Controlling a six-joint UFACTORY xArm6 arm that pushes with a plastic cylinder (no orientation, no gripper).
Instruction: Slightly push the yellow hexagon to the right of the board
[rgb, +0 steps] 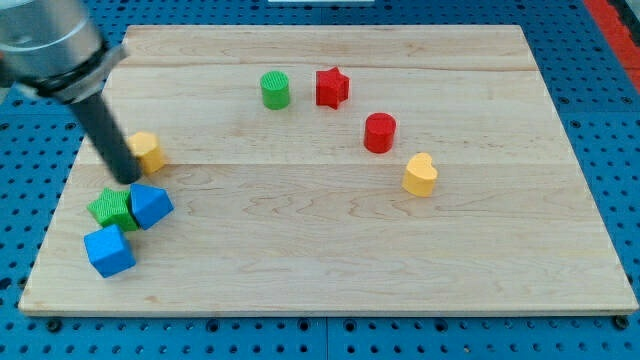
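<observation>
The yellow hexagon (148, 151) lies near the board's left edge, partly hidden by my rod. My tip (127, 179) rests on the board just left of and below the hexagon, touching or nearly touching it. Right below the tip sit a green star (112, 208) and a blue block (151, 206), pressed together. A blue cube (109, 251) lies below them.
A green cylinder (275, 90) and a red star (332, 87) stand at the view's top middle. A red cylinder (380, 132) and a yellow heart (421, 175) lie to the right of centre. The wooden board (330, 260) sits on a blue perforated table.
</observation>
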